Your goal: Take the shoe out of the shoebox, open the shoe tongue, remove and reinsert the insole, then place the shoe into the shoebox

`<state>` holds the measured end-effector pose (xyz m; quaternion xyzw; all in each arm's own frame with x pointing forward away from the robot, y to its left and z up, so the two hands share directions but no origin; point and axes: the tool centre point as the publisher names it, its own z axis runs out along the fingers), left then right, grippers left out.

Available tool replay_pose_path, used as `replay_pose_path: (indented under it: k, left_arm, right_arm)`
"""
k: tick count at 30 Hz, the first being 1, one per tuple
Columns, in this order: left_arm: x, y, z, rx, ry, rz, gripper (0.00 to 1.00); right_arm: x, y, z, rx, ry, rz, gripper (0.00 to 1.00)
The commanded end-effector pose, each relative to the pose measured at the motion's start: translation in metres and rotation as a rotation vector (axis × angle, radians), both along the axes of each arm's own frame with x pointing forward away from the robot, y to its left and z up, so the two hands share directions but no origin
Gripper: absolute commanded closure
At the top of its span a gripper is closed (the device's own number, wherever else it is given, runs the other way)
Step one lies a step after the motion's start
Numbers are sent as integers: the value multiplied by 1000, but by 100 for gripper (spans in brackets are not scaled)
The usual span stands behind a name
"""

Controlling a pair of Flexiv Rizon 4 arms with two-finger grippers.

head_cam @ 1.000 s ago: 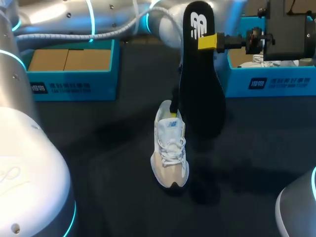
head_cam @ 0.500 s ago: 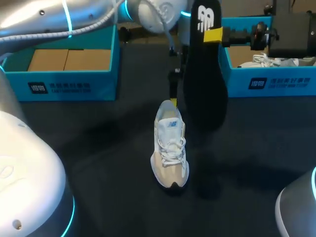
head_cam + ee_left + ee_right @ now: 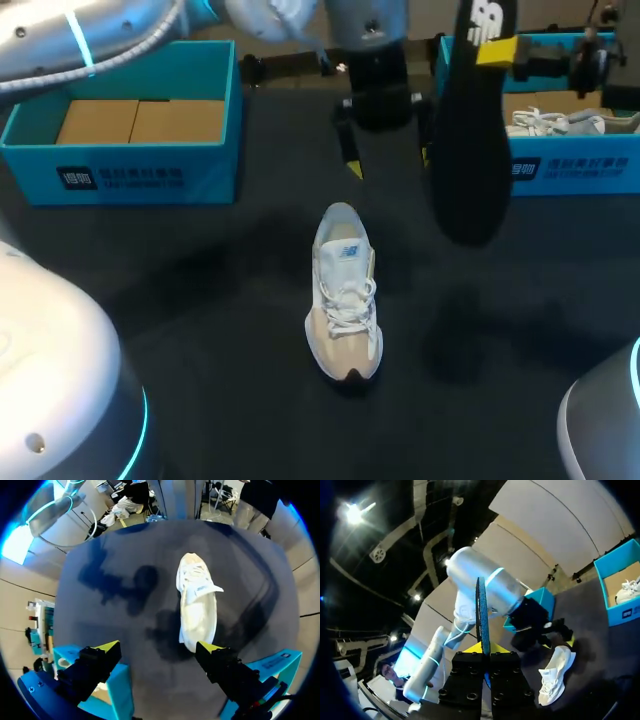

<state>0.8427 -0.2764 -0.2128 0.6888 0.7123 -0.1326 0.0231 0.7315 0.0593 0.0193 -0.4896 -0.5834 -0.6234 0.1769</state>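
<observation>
Clamped edge-on in the right gripper (image 3: 482, 647): black insole (image 3: 481, 615), in head view hanging beside the right-hand shoebox (image 3: 570, 165). Plainest from left wrist: left gripper (image 3: 159, 649) spread wide above the shoe (image 3: 197, 605), standing mid-table (image 3: 200, 300)

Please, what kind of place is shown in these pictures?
Probably a robot test bench for shoe handling: a dark table with two blue shoeboxes, a white shoe on it, and the right gripper holding a black insole.

Insole (image 3: 468, 150) held clear of the shoe (image 3: 345, 290)
The right tool (image 3: 497, 50) pinches the black insole near its top; the left tool (image 3: 389, 160), fingers spread, hangs just beyond the shoe's heel.
</observation>
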Motion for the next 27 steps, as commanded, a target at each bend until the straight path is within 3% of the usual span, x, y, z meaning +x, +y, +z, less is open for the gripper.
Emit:
replay_pose_path:
  k: [1, 13, 27]
  left_arm:
    - [-5, 12, 15, -181, -41, 26, 0]
    - [-7, 12, 55, -384, -115, 30, 0]
    - [-11, 16, 87, -665, -230, -37, 0]
  right_arm:
    - [3, -23, -6, 1, 33, 7, 100]
    - [32, -60, -28, 36, 188, 28, 100]
    - [76, -82, -50, 61, 394, 58, 100]
